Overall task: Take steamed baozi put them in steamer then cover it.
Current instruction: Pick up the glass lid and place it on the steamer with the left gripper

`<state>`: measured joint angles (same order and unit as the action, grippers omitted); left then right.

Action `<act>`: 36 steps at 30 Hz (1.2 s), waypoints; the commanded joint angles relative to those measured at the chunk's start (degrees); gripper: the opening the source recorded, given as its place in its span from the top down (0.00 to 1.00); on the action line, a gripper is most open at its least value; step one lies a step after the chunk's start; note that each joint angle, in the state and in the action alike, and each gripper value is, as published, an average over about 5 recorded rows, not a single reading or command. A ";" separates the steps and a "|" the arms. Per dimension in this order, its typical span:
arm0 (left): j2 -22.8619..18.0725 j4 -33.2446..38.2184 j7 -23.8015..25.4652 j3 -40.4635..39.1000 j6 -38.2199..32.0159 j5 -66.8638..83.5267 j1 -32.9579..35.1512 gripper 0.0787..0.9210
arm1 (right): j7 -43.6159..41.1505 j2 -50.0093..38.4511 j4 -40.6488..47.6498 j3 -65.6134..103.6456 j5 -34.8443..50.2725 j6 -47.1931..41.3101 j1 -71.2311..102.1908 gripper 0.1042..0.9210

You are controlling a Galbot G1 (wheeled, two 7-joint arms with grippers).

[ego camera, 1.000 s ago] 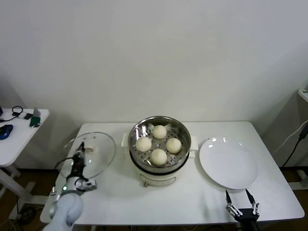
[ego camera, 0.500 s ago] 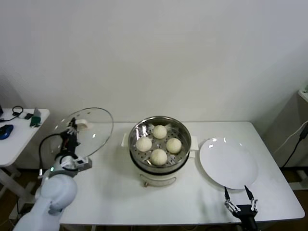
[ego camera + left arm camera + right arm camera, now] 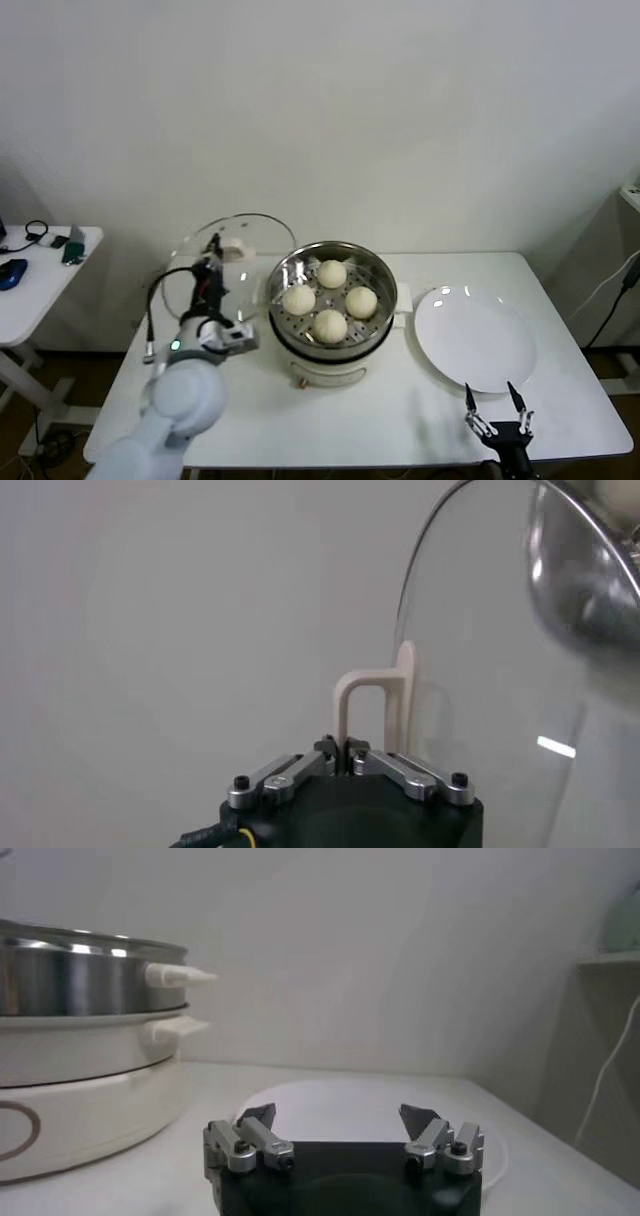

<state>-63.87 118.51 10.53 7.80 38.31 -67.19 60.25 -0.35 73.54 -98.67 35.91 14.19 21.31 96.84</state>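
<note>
Your left gripper (image 3: 348,748) has its jaws pressed together on the cream-white handle of the cover (image 3: 228,262), pinching it (the wrist view shows the handle's bar rising straight from between the jaws). You are holding the cover off the table (image 3: 400,400), roughly level, just beside the steamer (image 3: 331,300) on its left-edge side. The left arm reaches in from the table's front-left corner, its forearm raised toward the back edge. Four steamed baozi (image 3: 331,301) sit inside the steamer, which stands mid-table, uncovered. Your right gripper (image 3: 497,408) hangs at the front edge near the right corner, jaws spread wide and gripping nothing, just in front of the white plate (image 3: 473,337).
</note>
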 commanded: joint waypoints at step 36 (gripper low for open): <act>-25.38 -20.40 6.07 -15.80 0.50 -26.42 -6.07 0.93 | 0.44 -1.41 1.50 1.08 2.74 1.94 -0.30 0.12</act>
<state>-88.15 100.05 16.02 -7.49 38.80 -92.23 54.30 0.05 72.19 -97.23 36.89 16.74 23.16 96.51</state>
